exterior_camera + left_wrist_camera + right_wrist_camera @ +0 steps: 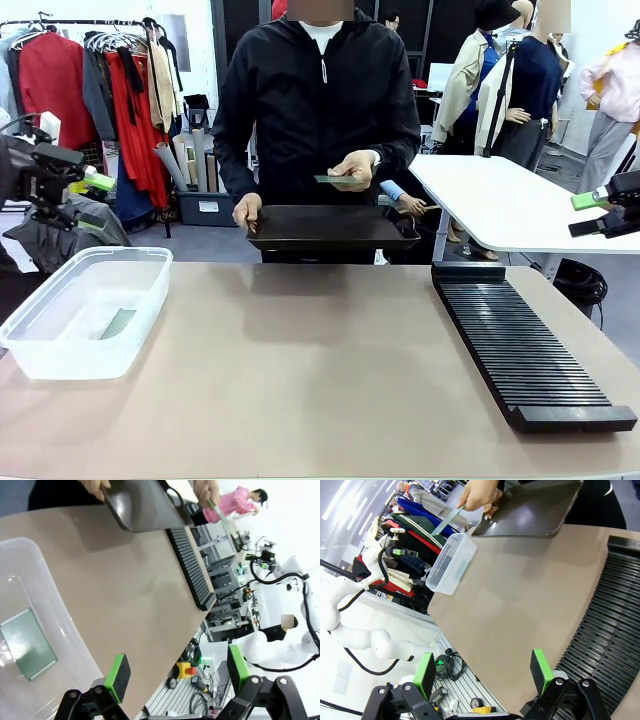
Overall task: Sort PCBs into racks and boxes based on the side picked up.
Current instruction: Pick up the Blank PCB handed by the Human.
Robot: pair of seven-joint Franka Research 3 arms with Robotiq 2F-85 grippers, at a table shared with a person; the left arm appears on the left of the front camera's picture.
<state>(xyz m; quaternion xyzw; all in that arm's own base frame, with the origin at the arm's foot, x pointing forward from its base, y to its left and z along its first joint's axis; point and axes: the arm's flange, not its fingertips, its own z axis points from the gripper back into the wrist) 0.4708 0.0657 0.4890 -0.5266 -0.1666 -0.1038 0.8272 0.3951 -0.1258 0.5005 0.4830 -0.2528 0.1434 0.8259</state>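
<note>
Progress: early, by my read. One PCB in the tub point(118, 322) lies flat on the floor of the clear tub point(60, 360) at the near left. The rack point(520, 340) at the near right looks bare in every slot you can see.
Left to do: most of it, I judge. The board in hand needs a home. You can tell that the black tray point(330, 228) carries no more, because its top is in view and empty.
Held PCB: the held PCB point(338, 180) is pinched roughly level by the person's hand point(355, 168), at the far middle just above the tray.
Other hand: the person's other hand point(247, 210) grips the tray's left end, and the tray is held off the table point(300, 370).
Left gripper: the left gripper point(177, 672) has its jaws wide apart with nothing between them. It hangs up at the left, over the tub's edge.
Right gripper: the right gripper point(483, 672) is also spread and empty, up at the right above the rack side.
Board vs grippers: the held PCB is well apart from both, across the table between them. The PCB in the tub sits below the left gripper — no contact.
Next: expect a handover — watch which side gets picked.
</note>
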